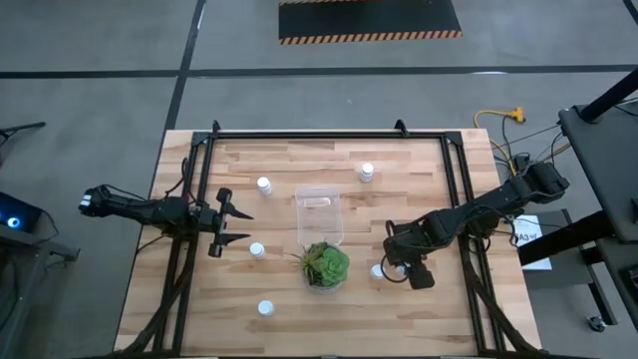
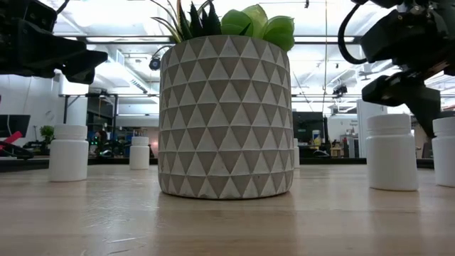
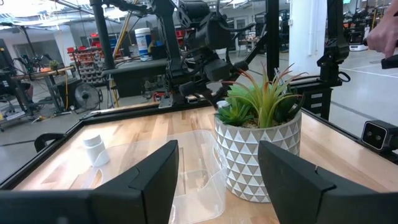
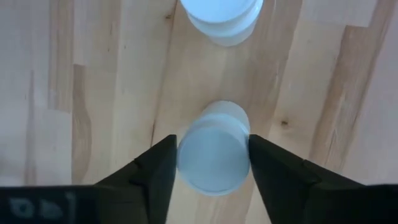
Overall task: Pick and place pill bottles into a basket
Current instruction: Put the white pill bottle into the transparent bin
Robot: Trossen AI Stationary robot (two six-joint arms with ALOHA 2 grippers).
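The basket (image 1: pixel 320 216) at frame centre holds no bottles, five bottles stand loose on the table (image 1: pixel 419 314), the right gripper (image 4: pixel 211 163) straddles one bottle (image 4: pixel 213 155) with fingers apart, lower right of centre, and the left gripper (image 1: pixel 231 226) waits open at left.

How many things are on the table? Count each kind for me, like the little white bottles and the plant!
Pill bottles: 6
Basket: 1
Potted plant: 1
Total: 8
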